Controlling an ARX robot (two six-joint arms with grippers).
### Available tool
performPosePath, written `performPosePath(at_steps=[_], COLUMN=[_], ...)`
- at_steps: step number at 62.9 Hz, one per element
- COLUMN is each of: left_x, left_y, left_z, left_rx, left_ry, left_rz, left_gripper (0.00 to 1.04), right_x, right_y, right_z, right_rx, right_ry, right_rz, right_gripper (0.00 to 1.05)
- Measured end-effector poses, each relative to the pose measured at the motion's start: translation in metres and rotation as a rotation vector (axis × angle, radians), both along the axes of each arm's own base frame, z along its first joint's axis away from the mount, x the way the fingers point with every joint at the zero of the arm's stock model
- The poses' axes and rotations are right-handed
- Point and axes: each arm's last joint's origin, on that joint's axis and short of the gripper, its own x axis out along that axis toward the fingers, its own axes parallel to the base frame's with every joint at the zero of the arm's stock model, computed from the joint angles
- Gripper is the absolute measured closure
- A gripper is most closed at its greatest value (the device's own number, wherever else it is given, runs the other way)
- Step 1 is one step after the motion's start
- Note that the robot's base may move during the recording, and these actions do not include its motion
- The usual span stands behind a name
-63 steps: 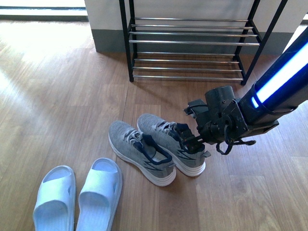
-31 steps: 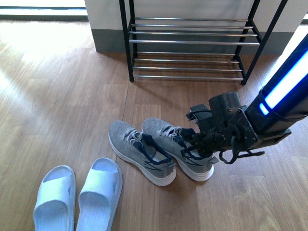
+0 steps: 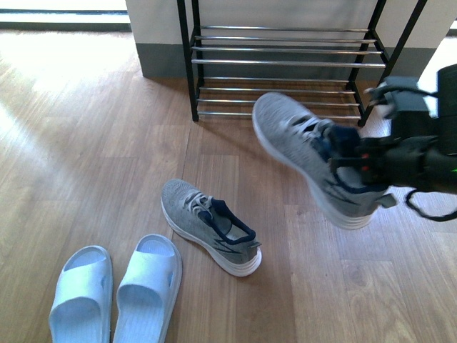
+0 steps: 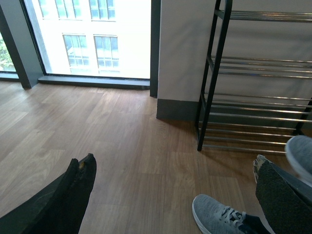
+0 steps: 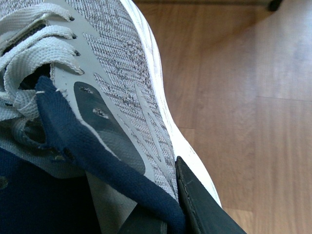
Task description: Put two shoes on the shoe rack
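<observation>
the rack (image 3: 285,64) is a big black frame with thin shiny bars and gaps. the shoe (image 3: 307,153) hangs in the air just in front of it, toe toward the low bars. i think it should land flat across the bars, so it does not tip through. it is soft grey knit with a hard white sole. the other shoe (image 3: 207,225) lies well apart. the right gripper (image 3: 353,163) pinches the soft dark collar. the left gripper (image 4: 171,161) is wide, holding nothing.
</observation>
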Motion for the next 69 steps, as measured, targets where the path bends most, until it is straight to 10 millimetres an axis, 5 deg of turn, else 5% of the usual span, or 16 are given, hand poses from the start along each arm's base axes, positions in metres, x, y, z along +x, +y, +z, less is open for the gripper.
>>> performPosePath(at_steps=[16,32,69], left_x=[0.0,0.0,0.0], left_y=[0.0,0.0,0.0], left_z=[0.0,0.0,0.0], left_rx=[0.0,0.0,0.0], left_ry=[0.0,0.0,0.0], left_rz=[0.0,0.0,0.003], left_gripper=[0.09,0.09,0.09], right_x=[-0.08,-0.141,-0.147], right_y=[-0.057,-0.077,-0.077], right_z=[0.08,0.102,0.104], right_rx=[0.136,0.186,0.195], right_ry=[-0.116,-0.215,-0.239], right_rz=[-0.109,-0.12,-0.099], right_gripper=[1.03,1.03,1.03])
